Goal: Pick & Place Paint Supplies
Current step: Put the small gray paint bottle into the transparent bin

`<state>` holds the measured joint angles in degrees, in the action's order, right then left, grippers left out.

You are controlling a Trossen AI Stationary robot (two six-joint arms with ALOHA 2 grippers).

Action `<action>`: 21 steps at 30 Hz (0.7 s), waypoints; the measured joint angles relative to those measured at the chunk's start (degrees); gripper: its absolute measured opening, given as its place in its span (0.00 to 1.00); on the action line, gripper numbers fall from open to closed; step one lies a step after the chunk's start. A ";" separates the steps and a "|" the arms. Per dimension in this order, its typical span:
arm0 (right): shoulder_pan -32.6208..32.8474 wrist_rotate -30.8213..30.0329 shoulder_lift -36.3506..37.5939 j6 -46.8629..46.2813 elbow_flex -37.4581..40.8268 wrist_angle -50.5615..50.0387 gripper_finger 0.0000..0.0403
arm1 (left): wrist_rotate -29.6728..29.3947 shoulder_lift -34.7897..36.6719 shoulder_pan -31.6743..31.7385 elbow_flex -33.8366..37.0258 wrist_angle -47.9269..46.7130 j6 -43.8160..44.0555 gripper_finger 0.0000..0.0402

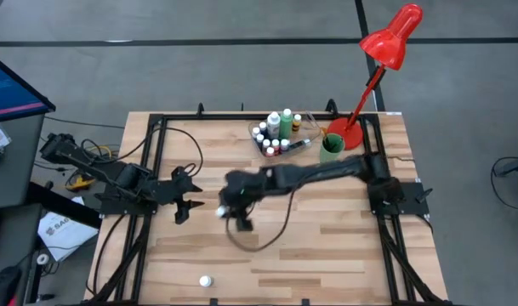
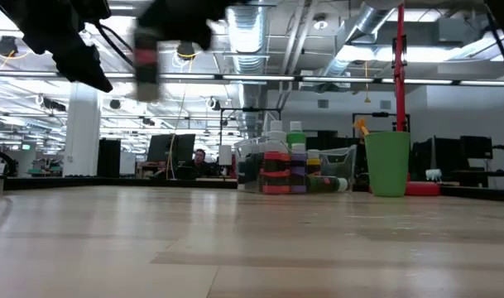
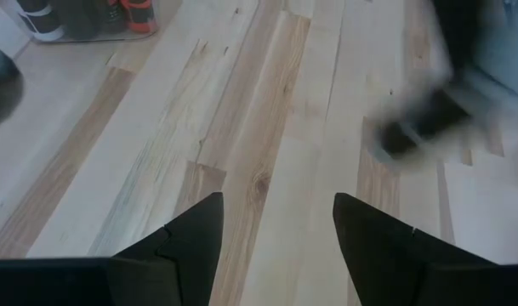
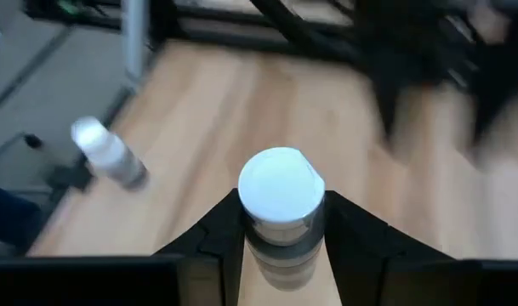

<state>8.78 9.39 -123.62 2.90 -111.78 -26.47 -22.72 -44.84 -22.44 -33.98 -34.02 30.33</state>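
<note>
The right gripper (image 4: 277, 234) was clamped on 1 small white-capped bottle (image 4: 280, 200) above the table's (image 1: 327, 246) middle, the left gripper (image 3: 276, 223) waited beside it with fingers apart, another white-capped bottle (image 1: 206, 280) stood near the front edge, and the rest stood in the clear tray (image 1: 276, 136).

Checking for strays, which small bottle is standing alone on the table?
The white-capped bottle near the table's front edge, standing upright, far from the tray cluster.
</note>
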 joint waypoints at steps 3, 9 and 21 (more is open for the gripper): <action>-2.74 -0.40 7.51 0.08 9.05 -0.79 0.31 | 0.00 0.00 0.01 0.00 -0.02 0.00 0.52; -9.78 -5.73 24.84 -3.67 31.67 4.73 0.31 | -1.37 0.02 0.00 0.00 -0.01 -0.01 0.52; -26.77 -21.81 43.90 -10.47 52.10 10.71 0.32 | -10.01 0.02 0.02 0.02 0.29 0.00 0.52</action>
<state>-17.99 -12.42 -79.72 -7.57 -59.68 -15.76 -32.73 -44.82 -22.41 -33.95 -33.73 30.32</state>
